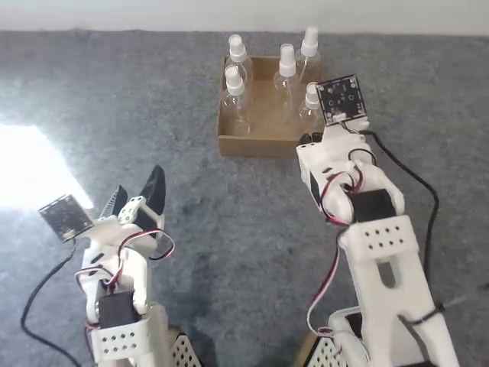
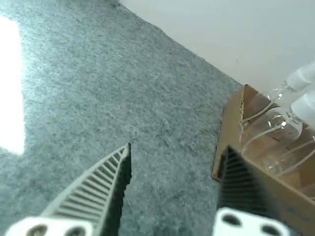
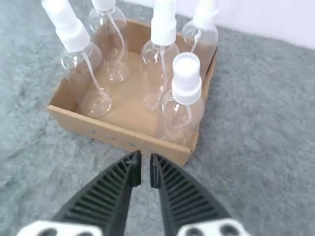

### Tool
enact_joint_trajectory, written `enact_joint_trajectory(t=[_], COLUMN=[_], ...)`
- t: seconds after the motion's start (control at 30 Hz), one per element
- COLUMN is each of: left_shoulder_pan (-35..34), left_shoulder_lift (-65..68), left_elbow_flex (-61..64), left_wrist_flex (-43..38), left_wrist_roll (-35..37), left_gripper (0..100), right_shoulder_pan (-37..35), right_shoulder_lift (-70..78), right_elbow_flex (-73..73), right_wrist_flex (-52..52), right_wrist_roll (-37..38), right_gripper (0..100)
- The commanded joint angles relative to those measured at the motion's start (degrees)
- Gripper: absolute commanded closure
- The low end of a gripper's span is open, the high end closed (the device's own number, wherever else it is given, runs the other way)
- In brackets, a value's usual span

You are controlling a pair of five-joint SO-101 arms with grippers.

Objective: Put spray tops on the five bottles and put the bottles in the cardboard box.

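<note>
The cardboard box (image 1: pixel 256 144) stands at the table's far middle. Several clear bottles with white spray tops stand upright inside it, among them one at the front right corner (image 3: pixel 182 103), one in the middle (image 3: pixel 160 59) and one at the front left (image 3: pixel 81 64). My right gripper (image 3: pixel 143 160) is shut with nothing in it, just outside the box's front wall (image 3: pixel 108 130) and near the front right bottle (image 1: pixel 312 99). My left gripper (image 1: pixel 137 180) hangs open and empty over the carpet at the near left. In the left wrist view its tips (image 2: pixel 174 157) point at bare carpet, left of the box.
Grey carpet (image 1: pixel 229 222) covers the table, with free room between the two arms and in front of the box. A bright patch of light (image 1: pixel 30 168) lies at the left. A pale wall runs behind the box.
</note>
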Motion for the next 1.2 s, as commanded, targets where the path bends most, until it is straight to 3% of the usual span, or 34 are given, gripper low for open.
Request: enact_joint_trajectory(t=[0.0,0.3,0.5,0.8,0.97,1.17], left_shoulder_pan=[-0.1,0.0,0.1,2.5,2.5,5.4], left_shoulder_lift=[-1.1,-1.1,-1.1,-1.1,-1.1,-1.0], left_elbow_flex=[-0.1,-0.1,-0.1,-0.1,-0.1,-0.1], left_wrist_flex=[-2.3,-2.5,-2.5,-2.1,-0.8,1.3], left_wrist_roll=[-2.1,-3.5,-3.6,-3.6,-8.7,-9.3], left_gripper=[81,93,99,99,99,99], right_shoulder_pan=[-0.4,-0.4,0.0,0.1,0.1,0.1], right_shoulder_lift=[-6.8,-15.4,-24.0,-44.2,-54.0,-64.7], right_elbow_flex=[-1.1,-0.5,8.8,22.5,29.6,37.1], right_wrist_flex=[2.6,10.0,10.7,10.7,10.7,10.7], right_wrist_roll=[0.3,0.3,0.3,0.3,0.3,0.3], right_gripper=[99.2,99.2,99.2,99.2,99.2,99.2])
